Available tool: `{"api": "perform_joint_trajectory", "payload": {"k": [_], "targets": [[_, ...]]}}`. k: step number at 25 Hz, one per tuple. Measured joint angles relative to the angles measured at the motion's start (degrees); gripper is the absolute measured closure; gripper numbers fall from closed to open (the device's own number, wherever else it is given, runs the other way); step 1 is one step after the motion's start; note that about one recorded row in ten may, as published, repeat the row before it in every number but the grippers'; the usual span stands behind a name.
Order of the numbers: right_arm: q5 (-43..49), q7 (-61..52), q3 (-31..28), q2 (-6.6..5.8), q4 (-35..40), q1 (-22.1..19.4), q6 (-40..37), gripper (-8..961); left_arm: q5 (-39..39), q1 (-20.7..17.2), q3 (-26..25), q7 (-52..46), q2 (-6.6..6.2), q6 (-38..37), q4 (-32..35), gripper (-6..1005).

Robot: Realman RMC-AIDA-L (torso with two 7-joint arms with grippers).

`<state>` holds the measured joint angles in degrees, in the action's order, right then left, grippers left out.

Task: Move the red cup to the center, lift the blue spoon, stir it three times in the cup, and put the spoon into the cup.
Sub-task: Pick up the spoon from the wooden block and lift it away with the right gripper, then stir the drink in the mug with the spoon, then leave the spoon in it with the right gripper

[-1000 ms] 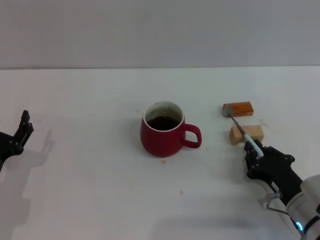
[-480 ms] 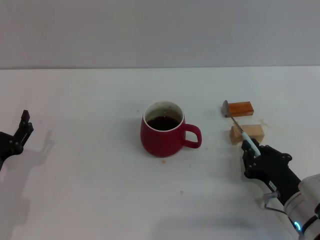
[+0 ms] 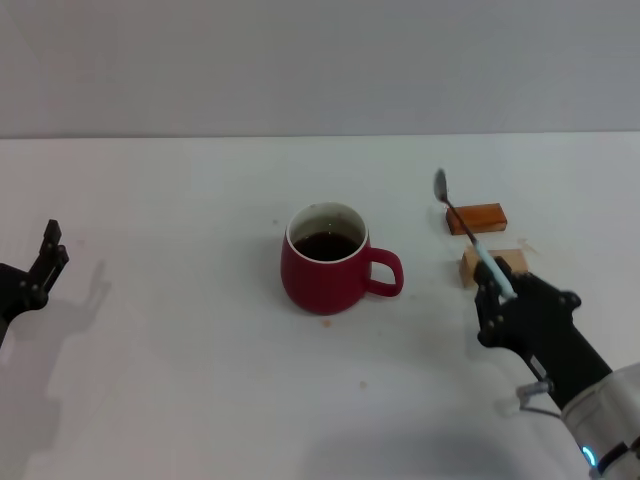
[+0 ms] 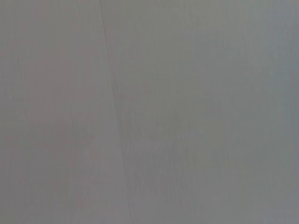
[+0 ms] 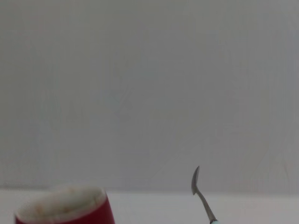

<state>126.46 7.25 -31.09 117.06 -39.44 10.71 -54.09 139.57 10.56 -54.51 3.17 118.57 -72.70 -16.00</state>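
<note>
The red cup (image 3: 328,262) stands upright near the middle of the white table, handle toward the right, dark liquid inside; its rim also shows in the right wrist view (image 5: 65,209). My right gripper (image 3: 497,292) is to the right of the cup, shut on the pale-blue handle of the blue spoon (image 3: 463,230). The spoon is lifted off the table, its grey bowl up and tilted away from me, seen too in the right wrist view (image 5: 201,192). My left gripper (image 3: 45,260) rests at the far left edge, apart from everything.
An orange-brown block (image 3: 478,217) and a pale wooden block (image 3: 498,263) lie on the table just right of the cup, under and behind the raised spoon. The left wrist view shows only a plain grey surface.
The right gripper has risen and drawn slightly toward the cup, carrying the spoon up off the blocks; its bowl now stands above the orange-brown block. Cup and left arm stayed still.
</note>
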Motion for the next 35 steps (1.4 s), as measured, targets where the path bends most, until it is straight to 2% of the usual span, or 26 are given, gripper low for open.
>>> {"api": "perform_joint_trajectory", "payload": {"k": [3,4,5,6,8,9,11,13,14,15,16,18,19,20,22,24,25,29,30,34,35], "targets": [[0.0,3.4,-1.1,-2.70,-8.2,-1.5,3.1,822,0.0,-0.2,0.1,0.0,-0.01,-0.2,-0.1,144],[0.0,6.5,-2.7,-4.61,-14.6,-2.7,7.2,822,0.0,-0.3,0.1,0.0,-0.01,-0.3,-0.1,144],[0.0,6.5,-2.7,-4.61,-14.6,-2.7,7.2,822,0.0,-0.3,0.1,0.0,-0.01,-0.3,-0.1,144],[0.0,8.1,-3.5,-5.24,-17.3,-3.3,9.1,822,0.0,-0.3,0.1,0.0,-0.01,-0.3,0.0,144],[0.0,13.1,-6.3,-5.96,-23.5,-5.3,15.1,821,0.0,-0.3,0.1,0.0,-0.01,-0.3,0.1,144],[0.0,18.3,-10.2,-6.13,-30.1,-7.5,22.7,821,0.0,-0.5,0.1,0.0,0.00,-0.5,0.2,144],[0.0,20.1,-11.8,-6.07,-32.6,-8.4,25.5,821,-0.1,-0.5,0.1,0.0,0.02,-0.7,0.2,144],[0.0,24.7,-15.9,-5.29,-38.7,-10.6,34.5,821,-0.1,-0.7,0.1,0.0,0.04,-0.9,0.1,144],[0.0,28.6,-19.5,-4.12,-43.8,-12.7,42.0,821,-0.1,-0.8,0.1,0.0,0.04,-1.0,-0.1,144],[0.1,30.1,-21.2,-3.38,-46.0,-13.5,45.5,821,-0.2,-0.9,0.1,0.0,0.02,-1.0,-0.1,144],[0.1,30.1,-21.2,-3.38,-46.0,-13.5,45.5,821,-0.2,-0.9,0.1,0.0,0.02,-1.0,-0.1,144],[1.5,31.9,-25.6,-1.06,-50.4,-15.3,54.2,821,-0.2,-0.9,0.1,0.0,0.02,-1.1,-0.2,144],[4.5,32.2,-29.9,1.45,-54.5,-16.6,62.3,821,-0.3,-1.0,0.1,0.0,0.01,-1.1,-0.2,144],[4.5,32.2,-29.9,1.45,-54.5,-16.6,62.3,821,-0.3,-1.0,0.1,0.0,0.00,-1.1,-0.1,144],[7.1,30.9,-32.2,2.19,-57.7,-16.8,67.8,821,-0.3,-1.0,0.1,0.0,0.00,-1.1,-0.1,144],[9.4,27.0,-33.7,1.74,-61.0,-15.5,73.5,821,-0.3,-1.0,0.0,0.0,-0.01,-1.1,0.0,144],[9.4,27.0,-33.7,1.74,-61.0,-15.5,73.5,821,-0.4,-1.0,-0.1,0.0,-0.01,-1.1,0.1,144],[17.9,17.8,-36.5,1.78,-66.1,-11.4,86.2,821,-0.4,-1.0,-0.2,0.0,-0.01,-1.1,0.1,144],[17.9,17.8,-36.5,1.78,-66.1,-11.4,86.2,821,-0.4,-1.0,-0.3,0.0,-0.01,-1.1,0.1,144],[23.9,13.0,-37.2,1.81,-70.4,-8.1,96.0,821,-0.4,-0.8,-0.3,0.0,-0.01,-1.1,0.2,144],[23.9,13.0,-37.2,1.81,-70.4,-8.1,96.0,822,-0.3,-0.7,-0.3,0.0,-0.01,-1.0,0.2,144]]}}
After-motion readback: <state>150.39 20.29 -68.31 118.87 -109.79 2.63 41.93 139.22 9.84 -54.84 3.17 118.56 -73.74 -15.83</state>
